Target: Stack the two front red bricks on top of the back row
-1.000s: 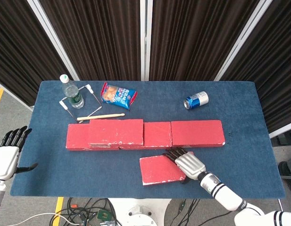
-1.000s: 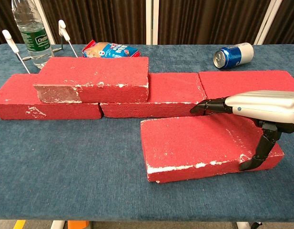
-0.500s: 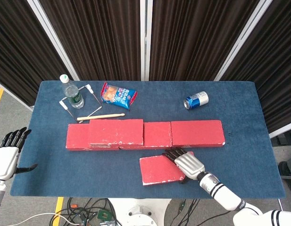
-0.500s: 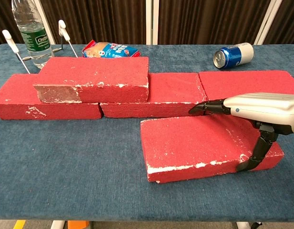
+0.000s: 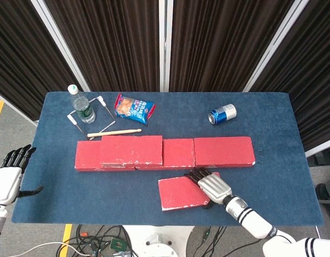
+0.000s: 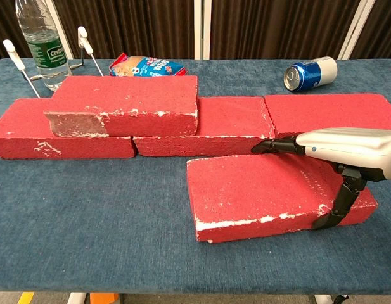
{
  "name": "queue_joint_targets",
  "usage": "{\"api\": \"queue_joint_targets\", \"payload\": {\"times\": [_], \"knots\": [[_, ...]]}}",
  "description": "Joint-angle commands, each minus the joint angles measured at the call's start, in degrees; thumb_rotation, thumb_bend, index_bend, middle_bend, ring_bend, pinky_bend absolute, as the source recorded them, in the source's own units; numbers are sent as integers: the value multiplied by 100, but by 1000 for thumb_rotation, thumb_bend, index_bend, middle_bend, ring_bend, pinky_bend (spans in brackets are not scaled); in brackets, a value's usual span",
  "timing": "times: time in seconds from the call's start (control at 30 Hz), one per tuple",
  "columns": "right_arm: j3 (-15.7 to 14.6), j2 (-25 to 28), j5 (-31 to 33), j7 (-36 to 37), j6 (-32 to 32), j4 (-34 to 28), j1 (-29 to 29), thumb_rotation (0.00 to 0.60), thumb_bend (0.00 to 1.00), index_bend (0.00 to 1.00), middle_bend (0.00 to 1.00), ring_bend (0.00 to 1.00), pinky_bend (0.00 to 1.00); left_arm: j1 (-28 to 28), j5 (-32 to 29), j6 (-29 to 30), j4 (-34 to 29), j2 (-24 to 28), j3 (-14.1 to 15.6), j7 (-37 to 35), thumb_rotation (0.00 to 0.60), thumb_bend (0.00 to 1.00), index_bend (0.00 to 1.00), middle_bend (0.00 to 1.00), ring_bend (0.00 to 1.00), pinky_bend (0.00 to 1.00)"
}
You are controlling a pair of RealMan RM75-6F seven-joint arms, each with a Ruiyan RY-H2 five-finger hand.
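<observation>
1. I am seeing my left hand (image 5: 7, 176) hanging off the desk's (image 5: 277, 187) left edge, fingers spread apart and holding nothing.
2. One red brick (image 6: 128, 104) is already lying on top of the back row (image 6: 201, 133), over its left end.
3. The front brick (image 6: 271, 193) is lying flat on the desk just before the row's middle.
4. My right hand (image 6: 347, 149) is gripping that brick's right end, fingers stretched over its top and thumb pressing its front face.
</observation>
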Motion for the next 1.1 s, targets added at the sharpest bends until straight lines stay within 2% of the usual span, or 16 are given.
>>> {"api": "queue_joint_targets", "payload": {"times": [0.03, 0.23, 0.47, 0.6, 0.73, 0.93, 1.1], "knots": [[-17, -19, -17, 22, 16, 18, 0, 600, 3, 0, 168, 0, 0, 15, 13, 11, 22, -16, -16, -19, 600, 52, 6, 0, 0, 0], [-30, -72, -135, 80, 186, 36, -48, 600, 46, 0, 231, 48, 0, 43, 20, -22, 40, -13, -34, -63, 600, 51, 7, 0, 0, 0], [-104, 30, -241, 118, 312, -57, -113, 600, 84, 0, 258, 75, 0, 84, 35, -26, 32, -7, -56, -100, 600, 52, 6, 0, 0, 0], [-127, 316, -518, 271, 572, -324, -231, 600, 89, 0, 261, 79, 29, 109, 77, -30, -17, 34, -44, -138, 600, 52, 6, 0, 0, 0], [-103, 818, -880, 544, 961, -648, -392, 600, 89, 0, 282, 102, 64, 139, 135, -1, -65, 74, -40, -189, 600, 51, 6, 0, 0, 0], [254, 1499, -855, 817, 1403, -695, -475, 600, 87, 0, 286, 109, 78, 146, 185, -3, -126, 100, -57, -220, 600, 52, 7, 0, 0, 0], [541, 1635, -398, 864, 1153, -442, -278, 600, 87, 0, 271, 109, 78, 145, 203, -43, -125, 84, -56, -236, 600, 51, 7, 0, 0, 0]]}}
